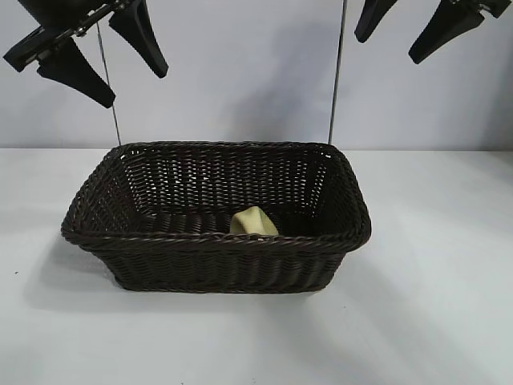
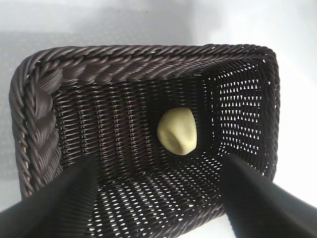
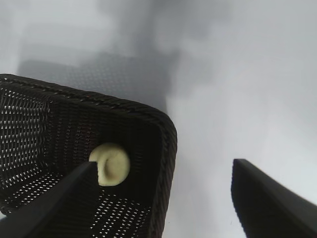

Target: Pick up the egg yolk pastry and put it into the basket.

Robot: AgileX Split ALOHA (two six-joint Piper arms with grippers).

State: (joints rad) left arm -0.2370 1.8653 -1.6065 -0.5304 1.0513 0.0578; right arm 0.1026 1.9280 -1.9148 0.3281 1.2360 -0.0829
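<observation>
The egg yolk pastry (image 1: pixel 254 221) lay on the floor of the basket (image 1: pixel 216 241), mid-counter (image 1: pixel 433 321); with delivery apparently done, left gripper (image 1: pixel 94 52) and right gripper (image 1: pixel 405 28) hung above, jaws open and empty.

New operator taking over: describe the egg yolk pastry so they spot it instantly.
Find the large dark brown woven wicker basket mid-table. On its floor, by the near wall, lies the small pale yellow rounded egg yolk pastry. It is the only light, smooth thing inside.

A white table (image 1: pixel 449 321) carries soft grey shadows, a pale wall (image 1: pixel 240 72) stands behind it, and two thin dark seams run up that wall.
</observation>
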